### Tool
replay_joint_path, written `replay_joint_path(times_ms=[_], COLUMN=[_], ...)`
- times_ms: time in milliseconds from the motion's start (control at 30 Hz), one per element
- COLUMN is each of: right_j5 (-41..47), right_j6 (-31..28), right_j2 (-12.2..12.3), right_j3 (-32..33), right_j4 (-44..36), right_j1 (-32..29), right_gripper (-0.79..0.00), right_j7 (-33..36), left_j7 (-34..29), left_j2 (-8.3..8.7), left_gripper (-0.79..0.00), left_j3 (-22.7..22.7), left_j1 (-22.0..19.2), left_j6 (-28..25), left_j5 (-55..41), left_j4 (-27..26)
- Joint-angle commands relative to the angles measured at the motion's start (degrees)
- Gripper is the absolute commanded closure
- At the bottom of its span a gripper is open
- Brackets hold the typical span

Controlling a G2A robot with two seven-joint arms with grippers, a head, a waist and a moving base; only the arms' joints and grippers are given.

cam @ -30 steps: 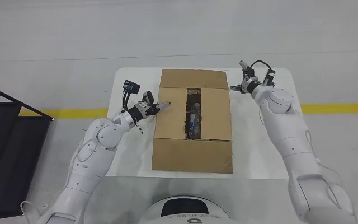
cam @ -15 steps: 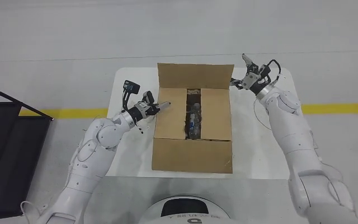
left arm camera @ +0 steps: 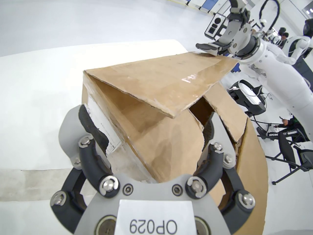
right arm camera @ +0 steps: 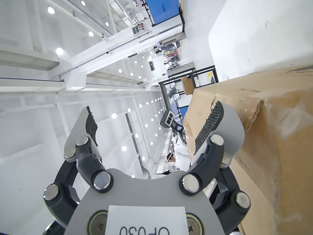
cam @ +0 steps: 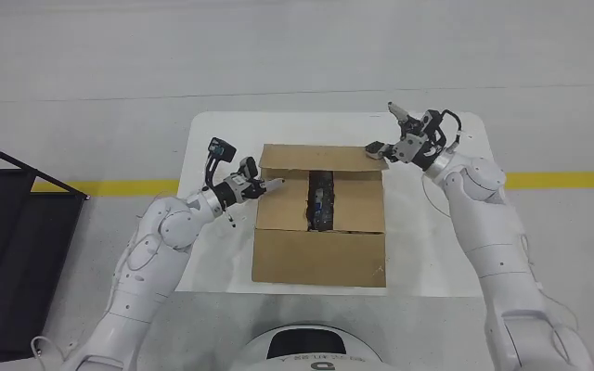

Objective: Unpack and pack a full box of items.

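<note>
A brown cardboard box [cam: 320, 246] stands mid-table. Its far flap [cam: 320, 158] slants down over the opening, and a gap between the side flaps shows several items [cam: 320, 199] inside. My right gripper [cam: 380, 128] is open at the flap's far right corner, its lower finger [right arm camera: 210, 125] pressed against the cardboard flap [right arm camera: 264, 103]. My left gripper [cam: 267, 185] is open at the box's left side. In the left wrist view its fingers [left arm camera: 91, 128] straddle the left side flap [left arm camera: 156, 143], under the tilted far flap [left arm camera: 161, 81]; the right gripper [left arm camera: 217, 21] shows beyond.
The white table [cam: 223, 130] has bare strips left and right of the box. A black frame [cam: 28, 185] stands on the floor off the left side. A yellow line [cam: 548, 178] crosses the floor.
The far flap went from lying flat outward to upright, then to slanting over the opening. My right gripper moved left with it. My left gripper shifted only slightly.
</note>
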Motion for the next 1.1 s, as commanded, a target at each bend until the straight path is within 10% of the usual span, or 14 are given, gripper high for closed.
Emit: replay_joint_path(times_ms=[0, 600, 1067], right_j5=[-1.64, -9.39, -7.98], right_j6=[0.31, 8.07, 9.54], right_j2=[0.18, 0.63, -0.29], right_j3=[-0.15, -3.77, -7.24], right_j4=[-3.96, -15.54, -16.49], right_j1=[-1.70, -4.82, -3.32], right_gripper=[-0.785, -0.785, -0.785], right_j7=[-0.80, -7.10, -13.57], left_j7=[0.28, 2.41, 5.11], left_j2=[0.30, 3.70, 5.45], left_gripper=[-0.785, -0.785, -0.785], left_j3=[-0.68, -8.70, -11.52], left_j1=[0.39, 9.47, 14.92], left_j6=[-0.99, -18.45, -22.35], left_j5=[1.36, 7.18, 18.04], left_j4=[0.11, -1.60, -4.28])
